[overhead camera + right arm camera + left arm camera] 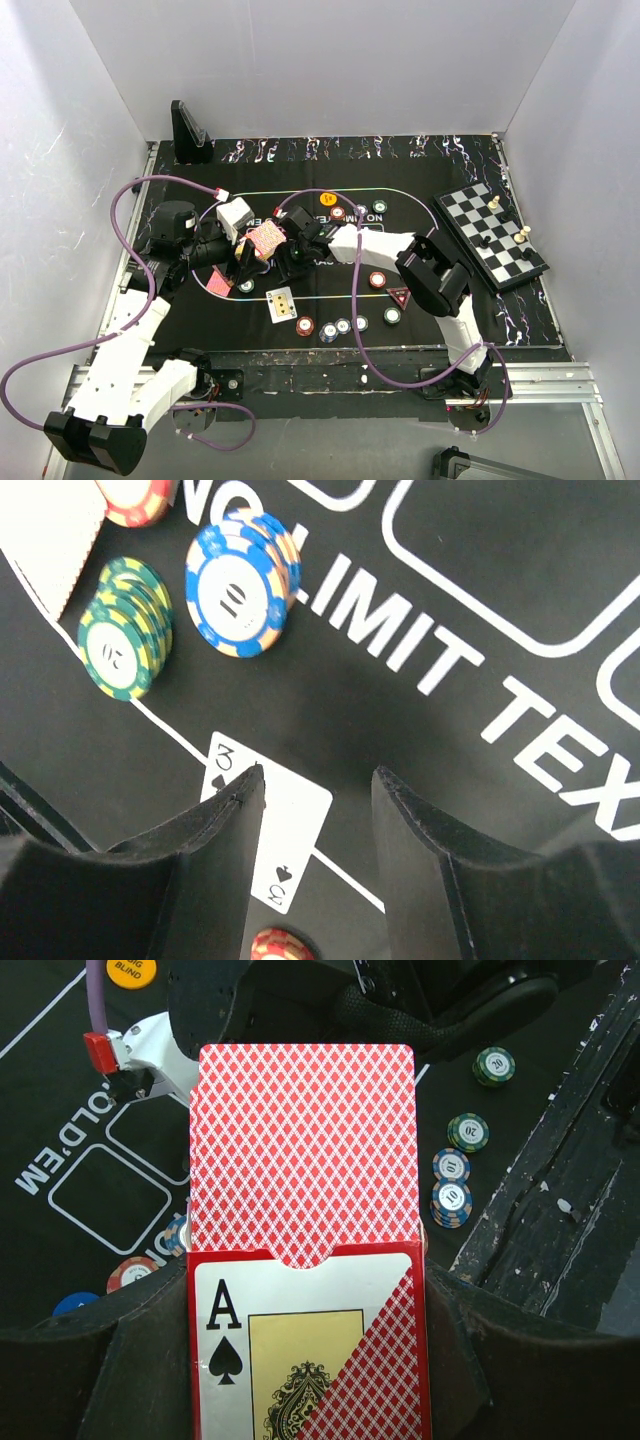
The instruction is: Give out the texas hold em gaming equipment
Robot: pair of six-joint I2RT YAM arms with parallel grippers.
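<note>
Left gripper (305, 1320) clamps the box (310, 1380) at lower centre, cards (300, 1140) poking out, likely ready for drawing, while right gripper (318, 780) hangs open-jawed over a face-up three (295, 830) below chips (235, 595).

Enclosure: back wall (330, 60), left wall (60, 150) and right wall (590, 150), plain matte white panels.
Surface (400, 150): black with white marbling, scuffed and chipped along the near edge.
Aluminium rail (545, 380): bounds the near side.
Black wedge-shaped stand (188, 133): far left corner, at the back wall.
Light: even, diffuse, with faint shadows.
</note>
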